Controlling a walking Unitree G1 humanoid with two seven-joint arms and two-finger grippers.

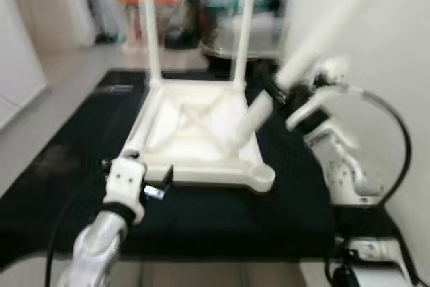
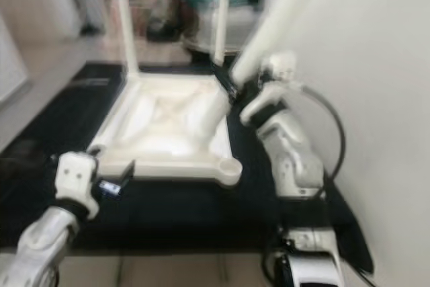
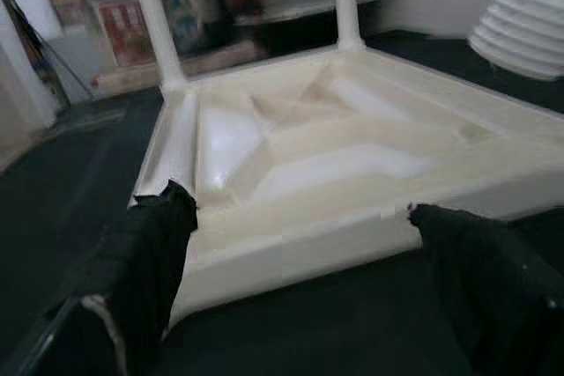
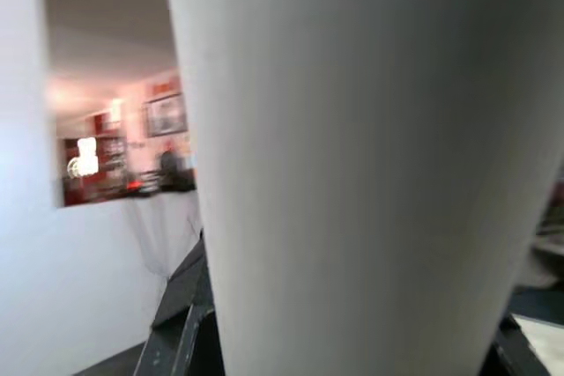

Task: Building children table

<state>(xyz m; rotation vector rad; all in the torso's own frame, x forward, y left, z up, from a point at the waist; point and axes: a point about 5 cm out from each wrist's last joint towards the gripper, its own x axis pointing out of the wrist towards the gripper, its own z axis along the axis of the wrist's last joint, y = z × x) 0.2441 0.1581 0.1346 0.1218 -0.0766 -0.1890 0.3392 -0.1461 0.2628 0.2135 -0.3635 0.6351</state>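
Two legs (image 1: 153, 28) already stand in the far corners of the upturned children's table (image 1: 198, 136), which lies underside-up on a table covered with black cloth. We judge it was inverted so the leg sockets face upward for assembly.

Left eye view (blurred): the right gripper (image 1: 282, 92) sits beside the table's right edge, carrying a third white leg (image 1: 316, 38) slanted, lower end over the table's underside, upper end running off toward the top right. The near-right corner socket (image 1: 261, 178) looks empty; we take that as a likely target. The right forearm rises from the lower right, bent at the elbow, cable looping alongside. The left arm reaches forward from below, with the left gripper (image 1: 158, 186) at the near-left corner of the table.

Right eye view: same layout; the slanted leg's lower end lies over the table's right side.

Left wrist view: the left gripper's two black fingers (image 3: 145, 261) are spread wide, one either side of the table's near edge, close to it or touching. We read this as bracing the table or preparing to. The ribbed lower end of the third white leg shows at the far right.

Right wrist view: the white leg is right against the camera, consistent with the right gripper pinching it. Black fingers show on both sides of the leg at the bottom.
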